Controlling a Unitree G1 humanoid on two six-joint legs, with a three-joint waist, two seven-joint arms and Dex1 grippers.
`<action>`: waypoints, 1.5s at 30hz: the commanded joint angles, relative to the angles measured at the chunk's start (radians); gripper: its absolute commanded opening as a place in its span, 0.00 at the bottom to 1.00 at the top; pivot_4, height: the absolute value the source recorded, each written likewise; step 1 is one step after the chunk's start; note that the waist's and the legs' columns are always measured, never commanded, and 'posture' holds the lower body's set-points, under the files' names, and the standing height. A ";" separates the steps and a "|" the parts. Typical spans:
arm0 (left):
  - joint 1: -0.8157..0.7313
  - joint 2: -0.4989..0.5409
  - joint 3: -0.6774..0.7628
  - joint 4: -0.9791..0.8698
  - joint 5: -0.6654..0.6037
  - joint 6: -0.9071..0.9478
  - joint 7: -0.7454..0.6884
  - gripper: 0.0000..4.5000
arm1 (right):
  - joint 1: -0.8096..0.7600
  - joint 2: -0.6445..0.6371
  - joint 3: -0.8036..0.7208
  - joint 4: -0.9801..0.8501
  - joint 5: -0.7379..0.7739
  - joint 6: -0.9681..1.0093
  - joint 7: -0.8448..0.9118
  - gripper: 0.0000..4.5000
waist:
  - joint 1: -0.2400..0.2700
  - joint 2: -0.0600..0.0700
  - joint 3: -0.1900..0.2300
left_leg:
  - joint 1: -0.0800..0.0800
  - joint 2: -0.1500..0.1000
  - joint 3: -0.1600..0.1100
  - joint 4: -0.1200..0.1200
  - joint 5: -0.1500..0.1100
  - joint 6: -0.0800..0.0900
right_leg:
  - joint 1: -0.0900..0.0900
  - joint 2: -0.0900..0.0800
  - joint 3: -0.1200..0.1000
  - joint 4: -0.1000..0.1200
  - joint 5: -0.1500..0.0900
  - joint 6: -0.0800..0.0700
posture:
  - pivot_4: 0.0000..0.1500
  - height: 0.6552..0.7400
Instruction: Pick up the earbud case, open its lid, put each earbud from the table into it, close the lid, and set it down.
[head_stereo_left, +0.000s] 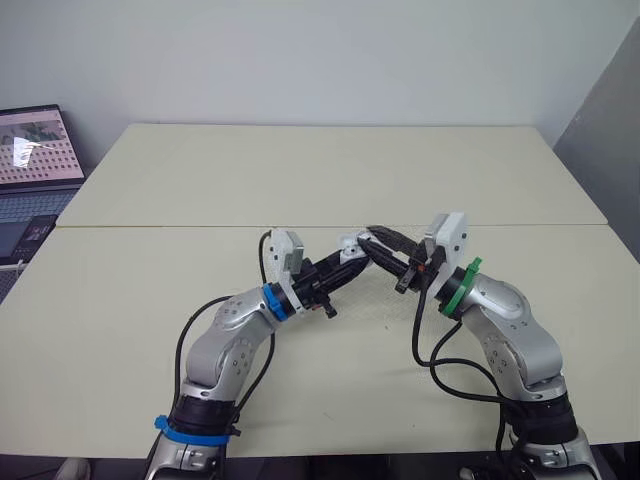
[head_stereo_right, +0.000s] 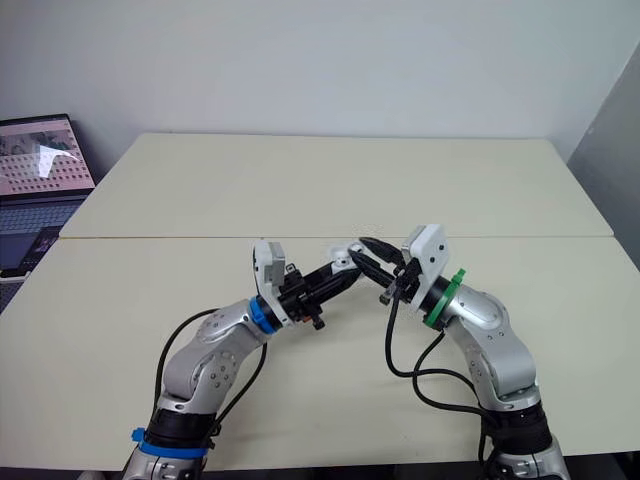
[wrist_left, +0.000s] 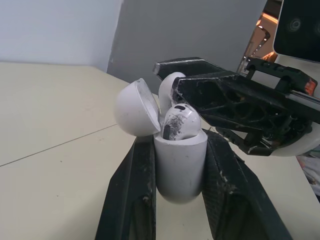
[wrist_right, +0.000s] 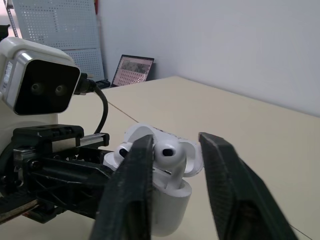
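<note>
**A:** Where is the earbud case (wrist_left: 180, 167)?

**B:** It is in the left hand (wrist_left: 179, 144), over the middle of the desk (head_stereo_left: 300, 180), where the two arms meet. That hand is clenched on it, with one black finger pressed flat against each side of the body.

**A:** What does the case look like?

**B:** It is smooth, glossy white plastic, a rounded tub with soft corners. The lid (wrist_left: 135, 107) is swung back on its hinge and looks like a domed shell. It has a few grey scuffs near its edge.

**A:** And the earbuds?

**B:** One earbud (wrist_left: 181, 120) sits in the mouth of the case. Its bulbous white head is smudged with dark marks. The second earbud (wrist_right: 167, 152) is just beside it, equally glossy, with a small dark oval port on its head. Its stem points down into the case.

**A:** Is the right hand (wrist_right: 175, 137) gripping that one?

**B:** No, it looks released. Its fingers (wrist_right: 129, 195) stand parted on either side of the second earbud. In the right wrist view, a strip of the lid shows between the bud and one finger.

**A:** What are the fingers like?

**B:** They are long, tapering black wedges. The surface is matte and rough, and worn pale along the edges.

**A:** And the desk?

**B:** It is a flat, matte cream top with a straight seam across it. A laptop (head_stereo_left: 35, 150) stands open off its far left corner.
</note>
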 joint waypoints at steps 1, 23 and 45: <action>-0.006 0.002 0.014 -0.017 -0.011 -0.031 -0.023 0.18 | 0.001 -0.008 -0.022 -0.029 0.041 0.003 -0.002 0.64 | 0.000 0.000 0.000 | 0.000 0.000 0.000 0.000 0.000 0.000 | 0.000 0.000 0.000 0.000 0.000 0.000 | 1.00 1.00; -0.118 0.139 -0.073 0.064 -0.044 0.029 -0.361 0.18 | -0.161 -0.340 -0.137 0.213 0.383 0.347 0.242 0.37 | -0.008 0.001 0.001 | 0.000 0.000 0.001 -0.001 0.000 0.001 | 0.001 0.001 0.000 -0.001 0.000 0.000 | 1.00 1.00; -0.156 0.105 -0.076 0.249 0.027 -0.073 -0.487 0.18 | -0.110 -0.379 -0.099 -0.002 0.484 0.472 0.356 0.01 | -0.005 0.001 0.001 | -0.001 0.001 -0.001 0.000 0.000 0.001 | 0.000 0.001 -0.001 -0.001 0.000 0.000 | 1.00 1.00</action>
